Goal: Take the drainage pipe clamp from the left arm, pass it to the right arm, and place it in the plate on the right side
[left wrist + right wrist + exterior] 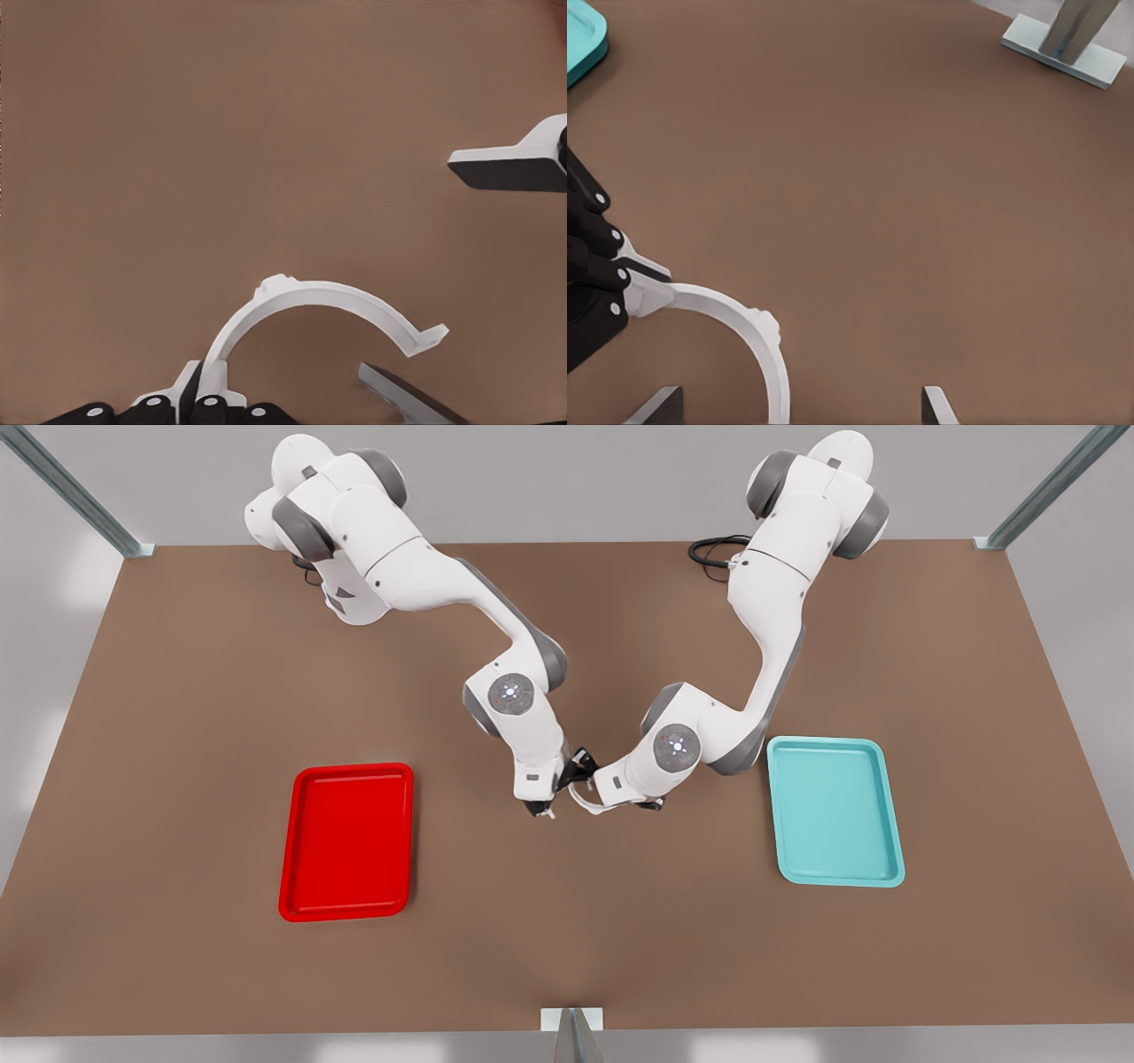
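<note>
The drainage pipe clamp [586,804] is a thin white half-ring held above the table's middle. My left gripper [576,775], on the arm at the front view's right, is shut on one end of the clamp [319,297], seen at the left gripper [199,407]. My right gripper [545,810], on the arm at the front view's left, points down beside it. The right gripper [797,403] is open, and the clamp's [735,314] free end passes between its fingers [935,405] without visible contact. The red plate [347,841] lies flat at the front view's left, holding nothing.
A cyan tray [834,810] lies at the front view's right, its corner also in the right wrist view [580,44]. A metal post base [571,1020] stands at the table's near edge. Black cables [713,553] lie behind the arms.
</note>
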{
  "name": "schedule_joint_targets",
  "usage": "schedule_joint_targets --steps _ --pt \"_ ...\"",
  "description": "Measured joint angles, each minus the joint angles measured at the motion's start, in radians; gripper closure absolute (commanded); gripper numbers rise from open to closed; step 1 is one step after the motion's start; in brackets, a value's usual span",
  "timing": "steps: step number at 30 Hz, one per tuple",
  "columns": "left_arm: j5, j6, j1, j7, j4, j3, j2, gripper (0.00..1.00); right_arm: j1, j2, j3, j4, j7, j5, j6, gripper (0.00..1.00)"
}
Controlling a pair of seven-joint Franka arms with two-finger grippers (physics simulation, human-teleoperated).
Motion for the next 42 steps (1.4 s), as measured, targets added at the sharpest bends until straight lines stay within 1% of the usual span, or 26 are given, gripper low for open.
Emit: schedule_joint_targets --steps 6,26,39,40,42 --pt "0.0 0.0 -0.005 -0.067 -0.001 0.0 0.0 0.79 -0.001 0.011 0.0 -0.034 -0.002 -0.002 0.041 0.0" --pt "0.004 -0.012 -0.016 -0.186 -0.003 0.001 -0.006 0.79 0.011 0.089 -0.001 -0.021 -0.012 -0.01 0.11 0.0" --pt "-0.002 -0.017 -0.021 -0.23 0.0 0.0 -0.011 0.79 0.058 0.132 0.0 -0.028 -0.034 -0.011 0.123 0.0" --pt "-0.002 -0.018 -0.022 -0.234 0.0 0.0 -0.012 0.79 0.061 0.135 0.0 -0.029 -0.035 -0.011 0.124 0.03" --pt "-0.002 -0.02 -0.022 -0.24 0.0 0.0 -0.013 0.79 0.064 0.138 0.0 -0.029 -0.038 -0.01 0.124 0.56"
